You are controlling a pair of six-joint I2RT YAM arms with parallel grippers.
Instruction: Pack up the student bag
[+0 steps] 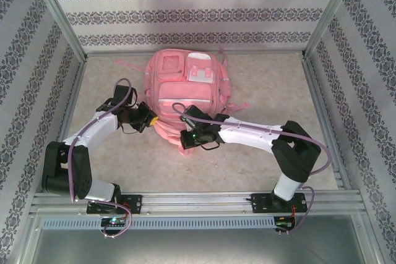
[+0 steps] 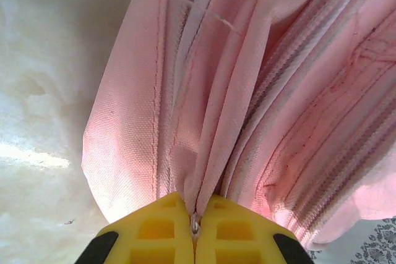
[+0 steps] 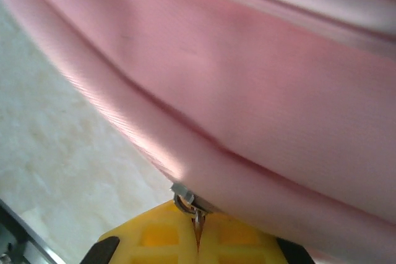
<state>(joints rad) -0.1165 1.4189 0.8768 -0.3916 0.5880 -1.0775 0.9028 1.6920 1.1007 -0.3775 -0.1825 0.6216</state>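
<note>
Since it is all soft pink cloth, the student bag (image 1: 185,88) looks light and floppy to me. It should sag and bunch rather than keep its shape, so the zip pulls and stitched seams seem the sensible places to take it. It lies flat, front up, mid-table (image 1: 272,153) toward the far side, long axis running near to far, its bunched end toward the arms. The left gripper (image 2: 195,227) is pressed together on a fold along the zip; the right gripper (image 3: 198,230) is pinching a small metal zip pull (image 3: 184,201)
</note>
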